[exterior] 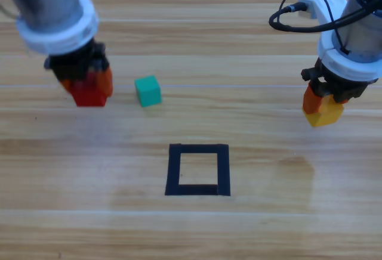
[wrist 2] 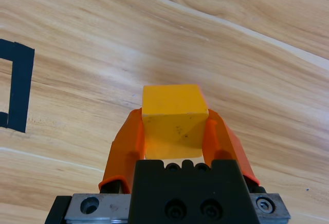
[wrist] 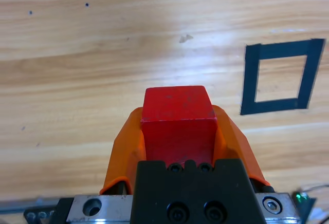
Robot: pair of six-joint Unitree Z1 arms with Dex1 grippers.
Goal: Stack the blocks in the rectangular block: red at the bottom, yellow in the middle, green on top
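My left gripper [exterior: 88,87] is at the left of the table, shut on the red cube [exterior: 91,95]; in the left wrist view the red cube [wrist: 177,124] sits between my orange jaws, above bare wood. At the right, my right gripper [exterior: 322,106] is shut on the yellow cube [exterior: 325,113], seen as the yellow cube [wrist 2: 175,121] in the right wrist view. The green cube [exterior: 148,90] rests free on the table just right of the left gripper. The rectangular block [exterior: 173,169], outlined in black tape, lies in the middle nearer the front, with nothing inside.
A black cable [exterior: 298,15] loops beside the right arm. The tape rectangle [wrist: 251,82] shows to the right in the left wrist view, and its edge [wrist 2: 19,85] at the left of the right wrist view.
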